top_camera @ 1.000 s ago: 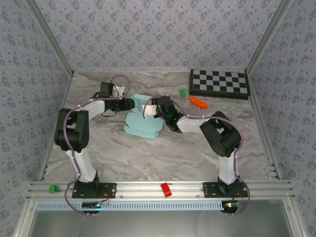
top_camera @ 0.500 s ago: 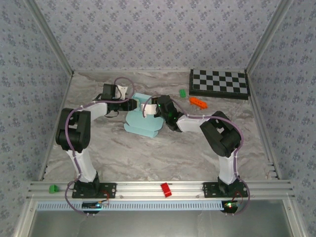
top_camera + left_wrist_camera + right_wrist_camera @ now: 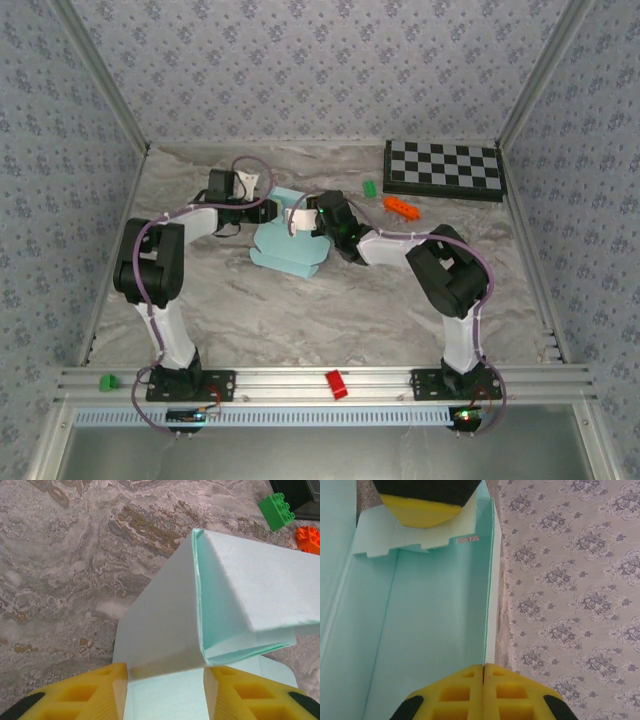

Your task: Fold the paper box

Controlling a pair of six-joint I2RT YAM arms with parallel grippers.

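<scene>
The paper box (image 3: 288, 250), pale turquoise card partly folded up, lies mid-table between the two arms. My left gripper (image 3: 270, 211) meets it from the left. In the left wrist view its yellow fingers (image 3: 75, 697) stand partly apart, open at a raised, doubled wall of the box (image 3: 165, 625), with the gripper (image 3: 166, 672) not yet holding it. My right gripper (image 3: 305, 222) comes in from the right. In the right wrist view this gripper (image 3: 484, 667) is pinched shut on the thin upright edge of a box wall (image 3: 430, 615). The left gripper's finger (image 3: 420, 507) shows at the wall's far end.
A black-and-white checkerboard (image 3: 444, 168) lies at the back right. A green brick (image 3: 370, 187) and an orange brick (image 3: 399, 207) sit just right of the box, and show as green brick (image 3: 275, 511) and orange brick (image 3: 309, 539) in the left wrist view. Patterned walls enclose the table.
The left wrist has shifted slightly right and toward the back, closer against the box. The right gripper has stayed still. The box has barely moved.
</scene>
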